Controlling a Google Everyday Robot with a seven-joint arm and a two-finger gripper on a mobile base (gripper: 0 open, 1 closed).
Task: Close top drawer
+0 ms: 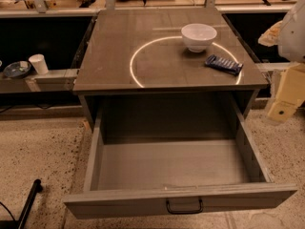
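Note:
The top drawer (119,202) is a deep grey wooden box, pulled far out of the grey cabinet toward the camera. It is empty inside. Its wide front panel carries one dark metal pull handle (184,206) at the centre. My gripper (285,98) is the cream-coloured piece at the right edge of the view, under a white arm part. It hangs beside the cabinet's right side, above the floor, clear of the drawer and well back from the front panel.
A white bowl (198,36) and a blue packet (223,64) lie on the cabinet top (143,66). A paper cup (38,63) and a dark dish (16,69) sit on a low ledge at left. A black rod (28,202) leans at bottom left. The floor is speckled.

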